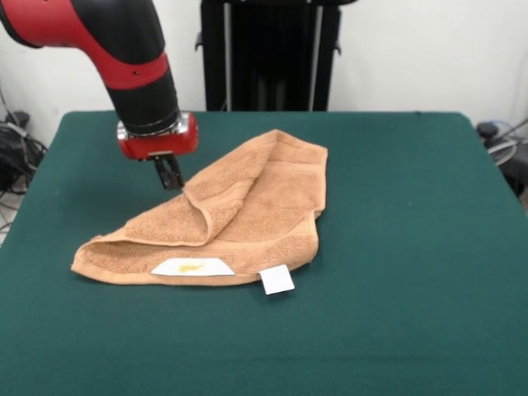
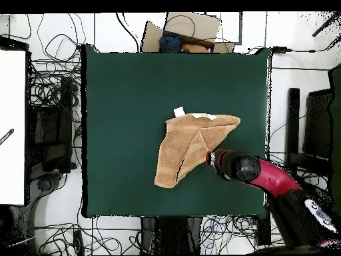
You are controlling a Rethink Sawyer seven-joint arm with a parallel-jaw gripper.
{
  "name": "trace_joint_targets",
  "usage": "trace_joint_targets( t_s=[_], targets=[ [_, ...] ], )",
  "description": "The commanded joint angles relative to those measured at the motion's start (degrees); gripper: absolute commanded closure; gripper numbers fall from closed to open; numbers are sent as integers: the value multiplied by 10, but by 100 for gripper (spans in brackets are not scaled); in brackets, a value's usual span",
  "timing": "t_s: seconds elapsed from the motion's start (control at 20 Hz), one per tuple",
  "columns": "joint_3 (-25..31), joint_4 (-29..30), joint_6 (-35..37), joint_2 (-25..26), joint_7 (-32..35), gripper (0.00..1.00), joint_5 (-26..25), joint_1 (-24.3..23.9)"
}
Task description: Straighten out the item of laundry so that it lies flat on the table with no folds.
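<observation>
So the towel (image 1: 239, 210) is sitting around the middle of the green surface (image 1: 412, 247), definitely not flat. In the front view a big flap is folded over diagonally, running from the 1 o'clock corner down toward the 8 o'clock end, with a rolled ridge where the layers meet. Along the near edge there's a white tag with a yellow mark (image 1: 192, 266) lying on the towel, and a plain white tag (image 1: 277, 280) sticking out onto the cloth at about 5 o'clock.

Loads of open room: bare green on every side of the towel, widest toward 3 o'clock and the near edge in the front view. No towel edge comes close to the surface's rim.

The overhead view (image 2: 193, 150) shows the outline better: roughly a triangle, broad at the top and narrowing to a point at 7 o'clock, with the arm (image 2: 266, 177) coming in from 4 o'clock. It also shows a cardboard box (image 2: 183, 33) past the far rim with something blue and tan in it; hard to tell what.

The pincer (image 1: 171, 175) only reads clearly from the front: fingers look pinched nearly together, tips right at the fold's upper-left edge, though whether it actually grips cloth isn't clear.
</observation>
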Motion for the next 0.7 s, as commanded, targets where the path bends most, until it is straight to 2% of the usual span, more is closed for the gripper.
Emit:
trace_joint_targets(
  t_s=[0.05, 0.7],
  targets=[
    [46, -19, -4, 17, -13, 100, -36, 5],
    [44, -14, 0, 9, -8, 100, -35, 8]
  ],
)
